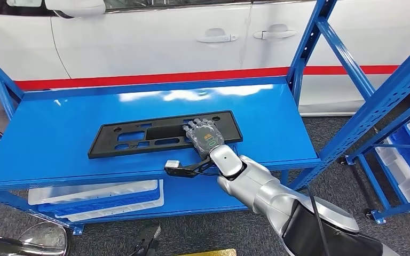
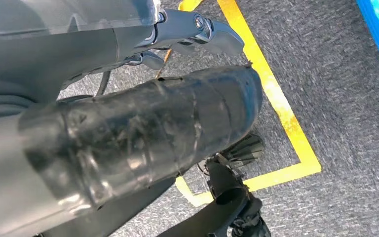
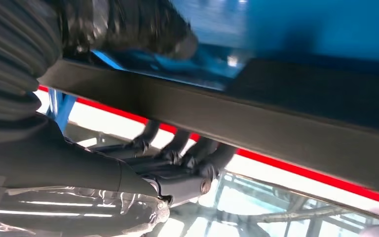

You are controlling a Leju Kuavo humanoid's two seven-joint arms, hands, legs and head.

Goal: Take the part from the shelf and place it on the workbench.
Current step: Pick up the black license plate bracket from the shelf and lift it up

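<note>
The right hand (image 1: pixel 205 136) grips the part (image 1: pixel 139 138) at its near edge, fingers over it, thumb beneath, ready to lift it off the shelf (image 1: pixel 58 133); whether the left hand (image 2: pixel 197 29) is open or closed, I cannot tell.

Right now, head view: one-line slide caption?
Right hand rests on the long black plastic part lying flat on the blue shelf, white car behind.
</note>
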